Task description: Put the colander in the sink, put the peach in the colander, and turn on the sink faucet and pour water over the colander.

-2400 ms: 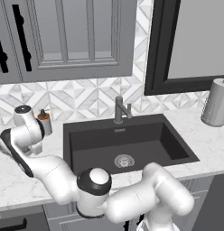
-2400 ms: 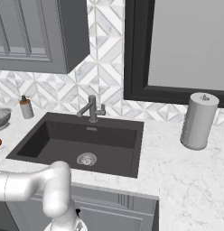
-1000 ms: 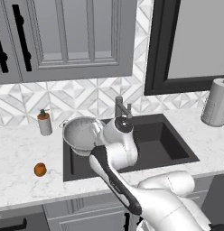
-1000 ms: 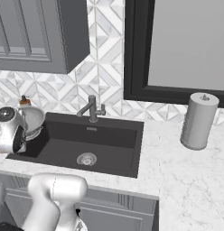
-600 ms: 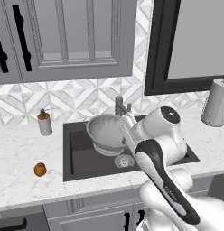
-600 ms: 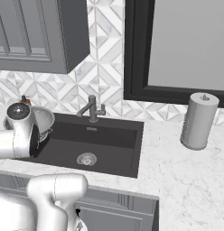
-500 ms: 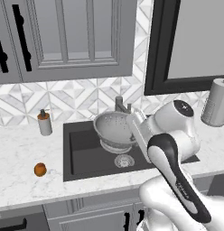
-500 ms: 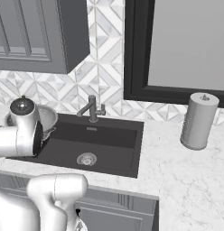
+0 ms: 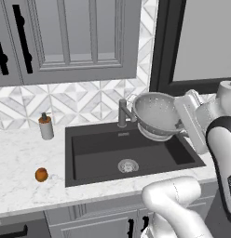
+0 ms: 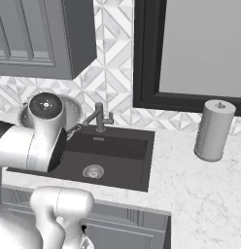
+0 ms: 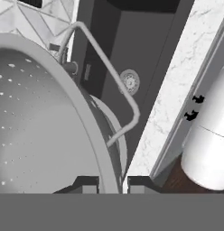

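Perforated brushed-metal colander (image 9: 156, 112), matt charcoal sink (image 9: 98, 144), veined polished marble counter (image 9: 19, 162), dark metal faucet (image 9: 124, 111)

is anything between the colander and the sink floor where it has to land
Nothing visible does. The colander, gripped at its rim by the pincer, hangs tilted over the sink. The faucet stands close beside it at the back edge, not under it.
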Motion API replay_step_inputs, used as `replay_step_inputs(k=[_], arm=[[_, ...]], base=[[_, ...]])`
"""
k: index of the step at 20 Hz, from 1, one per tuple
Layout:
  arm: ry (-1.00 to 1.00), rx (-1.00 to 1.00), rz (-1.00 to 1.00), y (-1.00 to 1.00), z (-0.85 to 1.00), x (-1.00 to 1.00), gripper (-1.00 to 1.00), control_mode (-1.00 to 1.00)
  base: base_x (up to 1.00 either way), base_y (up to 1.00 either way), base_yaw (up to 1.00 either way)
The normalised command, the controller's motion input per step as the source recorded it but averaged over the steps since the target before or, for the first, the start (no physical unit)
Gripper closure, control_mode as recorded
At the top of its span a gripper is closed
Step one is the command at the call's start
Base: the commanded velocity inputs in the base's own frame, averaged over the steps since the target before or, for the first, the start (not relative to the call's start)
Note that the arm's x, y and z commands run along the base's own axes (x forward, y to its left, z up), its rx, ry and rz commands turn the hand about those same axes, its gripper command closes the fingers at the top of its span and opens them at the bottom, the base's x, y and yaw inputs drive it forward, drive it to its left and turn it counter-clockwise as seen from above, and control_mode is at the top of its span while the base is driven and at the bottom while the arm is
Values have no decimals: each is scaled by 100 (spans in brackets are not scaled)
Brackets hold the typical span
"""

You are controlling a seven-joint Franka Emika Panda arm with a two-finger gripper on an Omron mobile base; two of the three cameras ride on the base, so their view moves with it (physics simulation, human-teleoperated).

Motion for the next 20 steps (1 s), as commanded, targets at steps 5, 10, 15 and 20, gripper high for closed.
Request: replay_step_inputs(k=[5, 10, 15, 20], arm=[[-1, 0, 0, -100, 19, -1, 100, -100], [2, 2, 6, -77, -11, 43, 100, -100], [7, 6, 28, -8, -58, 100, 100, -100], [3, 9, 28, -21, -63, 73, 100, -100]], base=[[0, 0, 0], [0, 0, 0], [0, 0, 0], [0, 0, 0]])
